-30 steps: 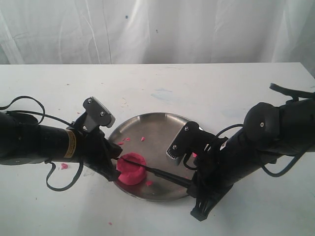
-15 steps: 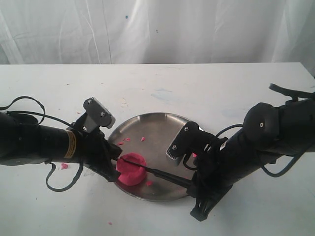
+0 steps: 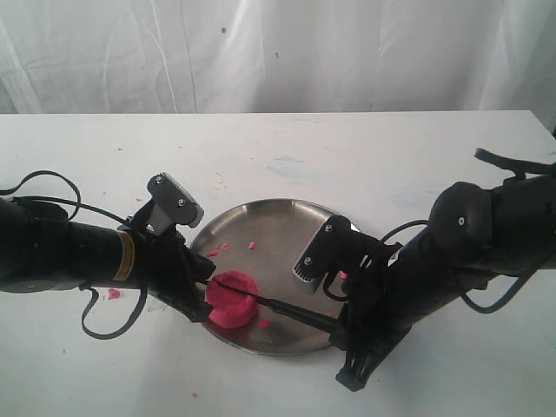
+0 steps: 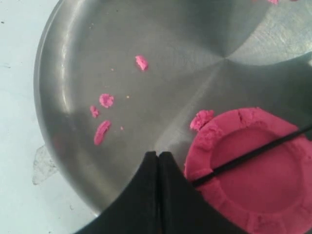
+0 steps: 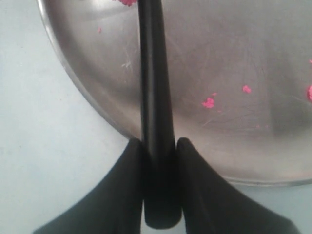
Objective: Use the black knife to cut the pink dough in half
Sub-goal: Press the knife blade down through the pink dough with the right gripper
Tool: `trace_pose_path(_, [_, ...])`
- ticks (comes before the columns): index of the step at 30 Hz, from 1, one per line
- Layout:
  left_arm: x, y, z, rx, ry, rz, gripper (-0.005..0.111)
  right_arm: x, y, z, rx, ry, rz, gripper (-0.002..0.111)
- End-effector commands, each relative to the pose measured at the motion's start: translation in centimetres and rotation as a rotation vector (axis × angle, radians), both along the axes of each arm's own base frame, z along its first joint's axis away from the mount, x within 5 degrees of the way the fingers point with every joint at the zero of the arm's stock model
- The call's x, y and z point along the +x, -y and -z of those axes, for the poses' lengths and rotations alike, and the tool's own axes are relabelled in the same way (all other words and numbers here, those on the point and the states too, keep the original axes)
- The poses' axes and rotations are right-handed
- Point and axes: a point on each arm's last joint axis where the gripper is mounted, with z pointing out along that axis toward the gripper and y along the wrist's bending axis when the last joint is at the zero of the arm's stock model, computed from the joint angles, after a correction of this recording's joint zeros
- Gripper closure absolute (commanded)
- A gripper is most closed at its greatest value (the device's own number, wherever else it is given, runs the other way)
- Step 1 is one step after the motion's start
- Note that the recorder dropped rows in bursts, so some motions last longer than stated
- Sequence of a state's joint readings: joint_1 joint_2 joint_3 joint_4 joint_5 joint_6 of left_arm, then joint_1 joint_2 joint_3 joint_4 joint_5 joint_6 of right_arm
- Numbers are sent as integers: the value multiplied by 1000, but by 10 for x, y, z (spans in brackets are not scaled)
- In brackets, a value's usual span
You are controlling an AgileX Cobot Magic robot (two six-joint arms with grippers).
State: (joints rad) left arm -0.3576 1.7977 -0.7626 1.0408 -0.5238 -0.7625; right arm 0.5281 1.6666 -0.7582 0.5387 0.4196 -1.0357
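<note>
Two jobs: left gripper (image 4: 158, 162), fingers pressed together, sits against the pink dough (image 4: 261, 178) to steady it; right gripper (image 5: 159, 146) pinches the black knife (image 5: 155, 73), blade across the dough

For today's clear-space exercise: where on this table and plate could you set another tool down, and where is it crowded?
Free: the table between the plate's far rim and the curtain; the plate's far half, only crumbs. Crowded: the plate's near edge, where pink dough, black knife, left pincer and right pincer cluster.

bright diffuse light, plate (image 4: 73, 58) glare, soft focus
</note>
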Motion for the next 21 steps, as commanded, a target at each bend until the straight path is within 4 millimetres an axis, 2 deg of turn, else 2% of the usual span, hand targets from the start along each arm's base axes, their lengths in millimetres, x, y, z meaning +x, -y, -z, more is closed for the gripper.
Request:
trace_pose_path(1, [-5,-4,8,59,-28,4,107,6,2,-1,24,28,87,108])
trace_pose_path(6, [-5,-4,8,59,-28,4,107,7,2,-1,33,16,124,108])
trace_pose_path(12, [-5,-4,8,59,-28,4,107,10,-6,-14,56,-60,120,108])
trace_pose_path(21, [-5,-4,9,66,-31,0,107,11,-4,-8,13,-54,82,108])
